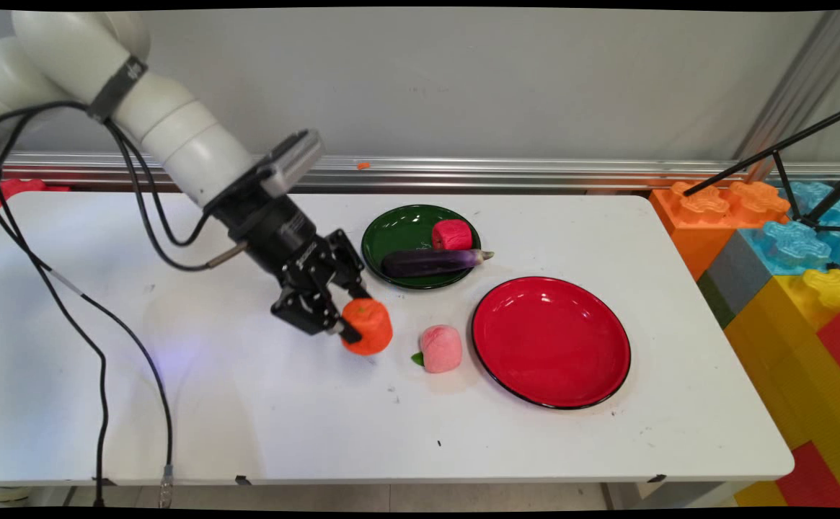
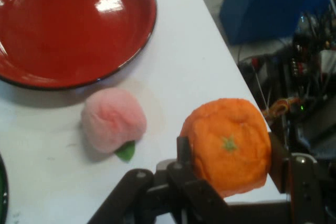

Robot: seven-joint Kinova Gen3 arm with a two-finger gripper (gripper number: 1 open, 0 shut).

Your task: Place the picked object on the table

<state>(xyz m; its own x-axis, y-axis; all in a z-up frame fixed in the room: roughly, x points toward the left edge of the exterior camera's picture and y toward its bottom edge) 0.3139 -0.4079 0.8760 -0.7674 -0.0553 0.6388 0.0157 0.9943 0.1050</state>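
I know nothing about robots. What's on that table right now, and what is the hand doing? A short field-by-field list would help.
held: soft orange toy tangerine, clamped between the black two-finger gripper fingers
beside it: pink plush peach, lying on the white table
empty dish: glossy red plate
filled dish: dark green plate, with a purple toy eggplant and a red toy fruit

Soft orange plush fruit (image 1: pixel 368 326) (image 2: pixel 231 145), rounded and squat, with a small green star-shaped stem mark on one face. Clamped between the jaws of the black two-finger gripper (image 1: pixel 351 313) (image 2: pixel 228 156), one finger on each side. Sits well above the white bench (image 1: pixel 246 404), clear of the surface.
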